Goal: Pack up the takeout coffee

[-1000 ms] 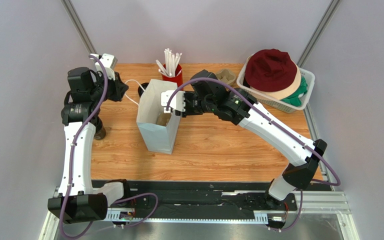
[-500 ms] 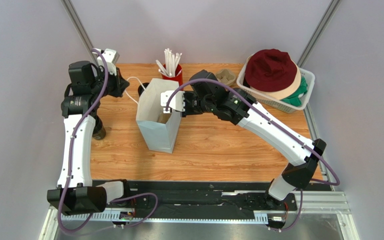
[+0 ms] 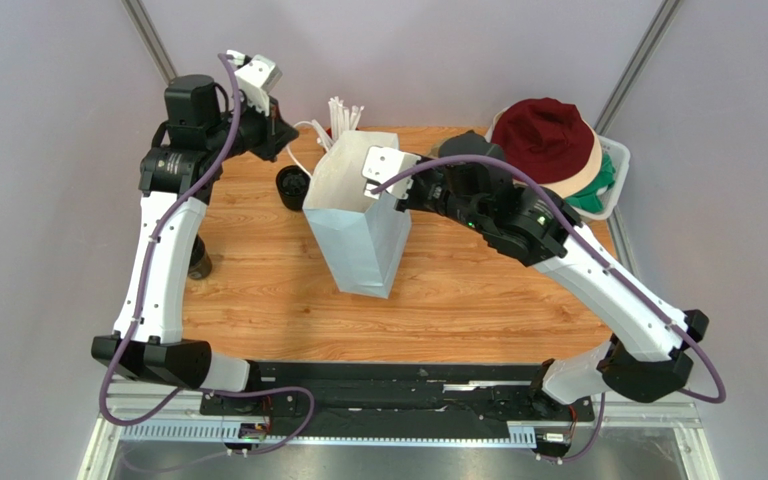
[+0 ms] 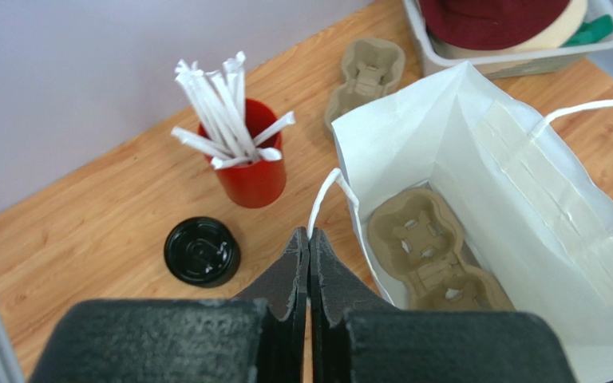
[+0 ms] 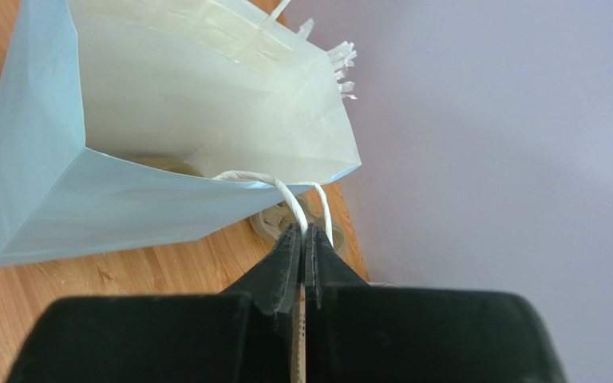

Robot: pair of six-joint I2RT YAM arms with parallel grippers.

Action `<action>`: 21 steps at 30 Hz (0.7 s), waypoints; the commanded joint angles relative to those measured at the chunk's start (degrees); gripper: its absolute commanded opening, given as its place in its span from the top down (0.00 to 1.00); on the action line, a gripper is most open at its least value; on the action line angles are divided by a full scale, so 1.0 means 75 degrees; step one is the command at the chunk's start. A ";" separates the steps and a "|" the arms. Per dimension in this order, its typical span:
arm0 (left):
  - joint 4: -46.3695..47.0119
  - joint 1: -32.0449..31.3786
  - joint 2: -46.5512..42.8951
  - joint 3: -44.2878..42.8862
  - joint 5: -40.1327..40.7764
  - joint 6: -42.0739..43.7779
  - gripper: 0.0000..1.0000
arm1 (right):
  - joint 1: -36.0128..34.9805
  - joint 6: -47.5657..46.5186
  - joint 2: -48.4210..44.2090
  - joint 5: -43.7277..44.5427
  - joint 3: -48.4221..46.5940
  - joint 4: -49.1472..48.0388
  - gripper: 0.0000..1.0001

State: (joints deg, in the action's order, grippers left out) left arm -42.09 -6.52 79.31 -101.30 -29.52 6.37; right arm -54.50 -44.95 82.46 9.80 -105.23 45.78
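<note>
Left wrist view: left gripper (image 4: 308, 236) at centre frame, fingers pressed fully together, pinching the left white cord handle (image 4: 322, 201).
Left handle run: the cord loops from the fingertips toward 1 o'clock and joins the bag rim.
Right gripper (image 5: 302, 233): fingers closed tight on the right white cord handle (image 5: 286, 188); the loop rises toward 12 o'clock to the rim.
Bag: tall white paper carrier bag (image 3: 360, 225), mouth open, held by its handles between the two grippers. It is tilted in the top view. Cannot tell whether its base touches the wooden table (image 3: 258, 290).
Bag contents: brown moulded-pulp cup tray (image 4: 433, 257) lying flat on the bottom.
Takeout coffee: small dark-topped cup (image 3: 200, 265) on the table at 9 o'clock of the bag in the top view. It is well apart from the bag, outside it, and partly hidden by the left arm. Detail too small to read.
Lid: squat round black plastic piece (image 4: 202, 251) on the table at 10 o'clock of the left fingertips, apart from the bag.
Straws: red cup of white straws (image 4: 250, 163) at 11 o'clock, upright.
Second tray: brown pulp tray (image 4: 365, 73) at 1 o'clock, just beyond the bag rim.
Basket: white plastic basket (image 4: 525, 61) at 2 o'clock, holding a maroon hat (image 4: 485, 9).
</note>
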 commanded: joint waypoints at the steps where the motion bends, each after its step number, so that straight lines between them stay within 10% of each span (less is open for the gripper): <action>1: -0.0294 -0.0547 0.0429 -0.0930 -0.0131 0.0275 1.00 | 0.0048 0.0345 -0.0716 0.0533 0.0342 -0.0467 1.00; 14: 0.0127 -0.2013 0.0464 0.1095 0.0396 0.1107 1.00 | 0.0060 0.0743 -0.2615 0.0110 0.4103 -0.0513 1.00; 21: -0.0575 -0.2083 0.1038 -0.0191 0.0444 0.1341 1.00 | 0.0060 0.1036 -0.2861 -0.0111 0.4187 -0.0479 1.00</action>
State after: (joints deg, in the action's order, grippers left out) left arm -44.75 -21.98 86.46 -94.50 -26.46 13.56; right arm -54.17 -39.79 63.96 10.50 -72.40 44.40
